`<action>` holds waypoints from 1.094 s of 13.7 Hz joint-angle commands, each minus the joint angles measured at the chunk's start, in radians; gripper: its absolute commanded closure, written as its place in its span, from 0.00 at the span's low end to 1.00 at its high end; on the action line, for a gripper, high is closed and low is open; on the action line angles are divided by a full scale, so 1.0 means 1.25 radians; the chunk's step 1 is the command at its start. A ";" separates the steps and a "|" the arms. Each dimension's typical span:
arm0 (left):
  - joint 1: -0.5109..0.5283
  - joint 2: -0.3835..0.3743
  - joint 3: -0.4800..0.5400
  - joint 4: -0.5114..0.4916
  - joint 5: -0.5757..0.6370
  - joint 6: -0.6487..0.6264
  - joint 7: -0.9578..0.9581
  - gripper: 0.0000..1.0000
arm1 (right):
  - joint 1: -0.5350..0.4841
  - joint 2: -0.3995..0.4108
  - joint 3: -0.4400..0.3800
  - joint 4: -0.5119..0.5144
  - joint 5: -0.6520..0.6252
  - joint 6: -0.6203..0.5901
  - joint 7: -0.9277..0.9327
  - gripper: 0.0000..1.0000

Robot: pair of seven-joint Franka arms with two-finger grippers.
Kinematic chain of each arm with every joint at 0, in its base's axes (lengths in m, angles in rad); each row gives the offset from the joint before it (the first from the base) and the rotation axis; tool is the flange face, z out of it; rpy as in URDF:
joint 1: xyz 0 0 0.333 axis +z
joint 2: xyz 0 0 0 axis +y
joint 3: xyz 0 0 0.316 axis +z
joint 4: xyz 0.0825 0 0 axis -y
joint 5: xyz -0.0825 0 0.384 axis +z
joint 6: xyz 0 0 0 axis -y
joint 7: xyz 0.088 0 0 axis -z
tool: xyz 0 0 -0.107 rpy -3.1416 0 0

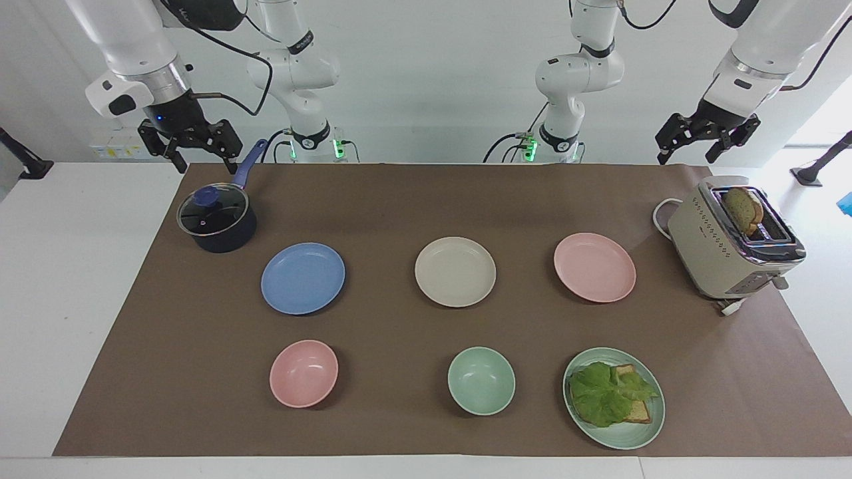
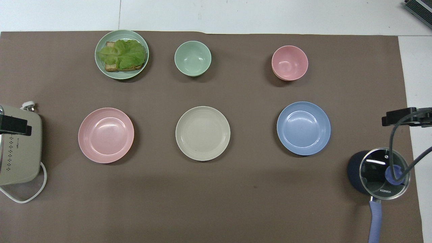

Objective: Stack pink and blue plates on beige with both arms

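Nothing had been stacked: the beige plate [image 1: 455, 271] lay in the middle of the brown mat [image 1: 426, 199], with the blue plate [image 1: 303, 277] beside it toward the right arm's end and the pink plate [image 1: 594, 267] beside it toward the left arm's end, all three well apart and flat on the surface. The right gripper [image 1: 188, 148] hung over the lidded saucepan [image 1: 216, 219], its jaws spread and holding nothing; the left gripper [image 1: 707, 138] hung over the toaster [image 1: 732, 243], jaws likewise spread and bare. The next step looked to be the first reach, each arm yet to go for the plate on its own end. To do it well, each gripper should probably come down on the rim nearest its own arm, one finger under the lip and one inside, since these shallow plates give little to pinch. The right arm ought to clear the saucepan's handle [image 1: 248, 162] on the way. The two placements should be taken in turn, lest the arms meet over the beige plate.
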 commanded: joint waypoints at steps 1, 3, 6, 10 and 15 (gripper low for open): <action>-0.011 -0.010 0.002 0.000 0.010 -0.033 -0.006 0.00 | -0.002 -0.014 0.002 -0.017 -0.005 0.009 -0.015 0.00; -0.011 -0.008 -0.002 0.004 0.003 -0.036 -0.011 0.00 | -0.002 -0.013 0.002 -0.017 -0.005 0.009 -0.015 0.00; -0.011 -0.006 -0.002 0.006 -0.016 -0.029 -0.008 0.00 | -0.002 -0.013 0.002 -0.017 -0.005 0.009 -0.016 0.00; -0.002 -0.009 0.000 -0.008 -0.028 -0.019 -0.014 0.00 | -0.002 -0.013 0.001 -0.017 -0.005 0.008 -0.015 0.00; 0.002 -0.008 0.002 -0.145 -0.028 0.085 -0.012 0.00 | -0.002 -0.013 0.002 -0.017 -0.005 0.008 -0.015 0.00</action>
